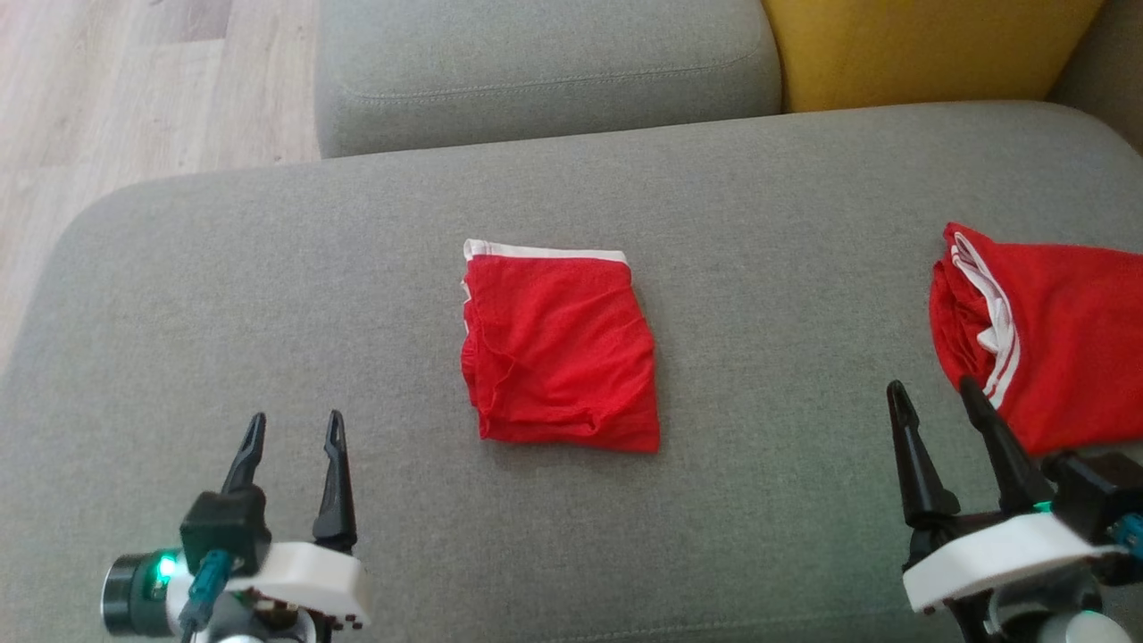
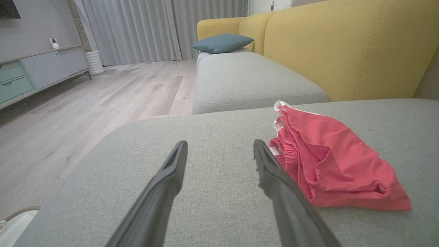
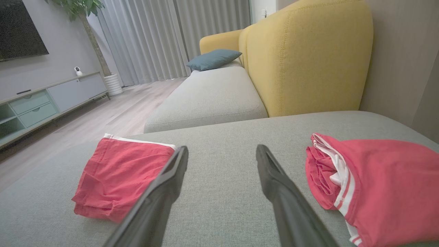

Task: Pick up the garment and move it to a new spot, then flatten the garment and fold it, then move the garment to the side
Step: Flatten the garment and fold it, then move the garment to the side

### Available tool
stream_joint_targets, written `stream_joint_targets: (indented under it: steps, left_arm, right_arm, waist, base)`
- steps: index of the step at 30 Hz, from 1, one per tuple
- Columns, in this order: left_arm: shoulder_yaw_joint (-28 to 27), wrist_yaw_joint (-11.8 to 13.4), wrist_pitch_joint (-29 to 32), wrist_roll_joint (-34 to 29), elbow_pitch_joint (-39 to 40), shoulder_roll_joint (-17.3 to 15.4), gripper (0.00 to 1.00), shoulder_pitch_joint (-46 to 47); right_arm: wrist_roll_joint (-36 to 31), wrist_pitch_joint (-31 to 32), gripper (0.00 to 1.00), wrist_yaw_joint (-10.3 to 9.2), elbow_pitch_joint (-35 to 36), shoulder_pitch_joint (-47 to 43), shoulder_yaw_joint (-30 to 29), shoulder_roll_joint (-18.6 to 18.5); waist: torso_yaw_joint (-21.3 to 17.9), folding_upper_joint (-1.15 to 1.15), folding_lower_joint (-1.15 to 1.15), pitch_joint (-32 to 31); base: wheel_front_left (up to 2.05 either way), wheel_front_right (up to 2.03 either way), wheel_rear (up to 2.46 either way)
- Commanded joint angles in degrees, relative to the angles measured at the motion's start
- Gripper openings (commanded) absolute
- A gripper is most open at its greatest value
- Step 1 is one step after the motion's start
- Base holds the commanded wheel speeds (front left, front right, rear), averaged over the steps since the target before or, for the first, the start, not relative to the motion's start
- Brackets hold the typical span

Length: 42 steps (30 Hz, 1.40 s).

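Grey sofa cushion (image 1: pixel 268 295) spreads wide across the head view, with a second grey cushion (image 1: pixel 536 62) behind it, a yellow backrest (image 1: pixel 920 45) at the far right and pale wooden floor (image 1: pixel 107 80) off to the left.

Both grippers hover low over the near edge of the cushion. The left gripper (image 1: pixel 296 420) has its two dark fingers (image 1: pixel 337 473) spread wide apart, holding and touching nothing. The right gripper (image 1: pixel 933 388) also has its fingers apart and empty.

Two red garments lie on the cushion. The middle garment (image 1: pixel 558 353) is folded into a compact, roughly square packet with a white band along its far edge, and lies between the two grippers, farther out than both. The striped garment (image 1: pixel 1063 339), showing a white panel and two thin white stripes, lies at the right edge, partly cut off. The right gripper's outer finger is just beside its near corner, and the right wrist view shows a strip of bare cushion between them.

Farther off, the left wrist view shows one teal pillow (image 2: pixel 223 42) on the far cushion, grey curtains (image 2: pixel 154 27) and a low sideboard (image 2: pixel 34 72). Nothing lies between either gripper and the garments.
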<state>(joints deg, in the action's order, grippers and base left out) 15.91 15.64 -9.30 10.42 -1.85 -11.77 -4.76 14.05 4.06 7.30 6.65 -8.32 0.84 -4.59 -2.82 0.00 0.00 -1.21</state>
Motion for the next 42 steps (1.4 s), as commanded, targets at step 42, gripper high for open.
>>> stream_joint_targets:
  steps: [42]
  left_arm:
    - [1.3, -0.4, -3.9, -1.2, 0.6, 1.1, 1.00, 14.9]
  right_arm:
    - [5.5, 0.6, 1.00, 0.19, -21.4, 22.0, 12.6, -3.4]
  waist:
    - [8.6, 0.00, 0.00, 11.8]
  base:
    - [0.00, 0.00, 0.00]
